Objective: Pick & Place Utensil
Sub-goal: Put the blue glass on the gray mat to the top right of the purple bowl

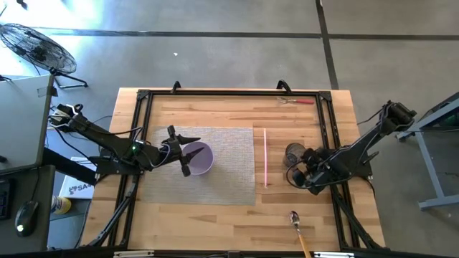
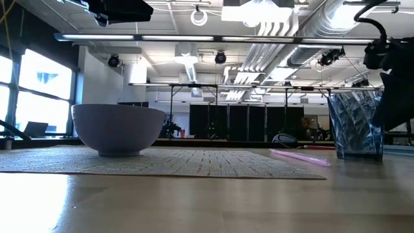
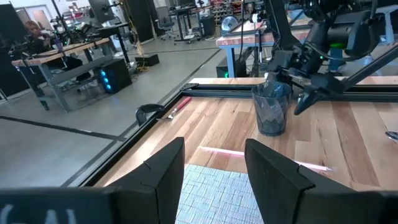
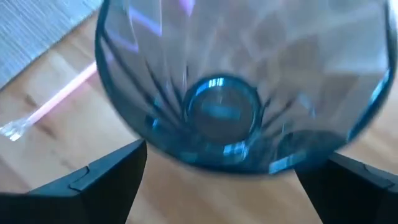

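Note:
A clear blue glass (image 1: 293, 153) stands upright on the wood at the right of the table, right of a pink straw (image 1: 265, 158) that lies flat beside the woven placemat (image 1: 229, 165). My right gripper (image 1: 307, 170) slants down at the glass from its near right. It is open, with one finger on each side of the glass (image 4: 217, 112); I see no touch. A spoon (image 1: 294, 216) with a wooden handle lies at the near edge. My left gripper (image 1: 181, 152) hovers open and level by the lavender bowl (image 1: 199, 158) on the placemat, with nothing between its fingers (image 3: 168, 171).
A red-handled fork (image 1: 296, 100) lies by the black frame rail at the far right. The black frame (image 1: 143, 97) borders the table. Bare wood lies between the placemat and the near edge. A fan (image 1: 36, 46) and a desk stand off the table to the left.

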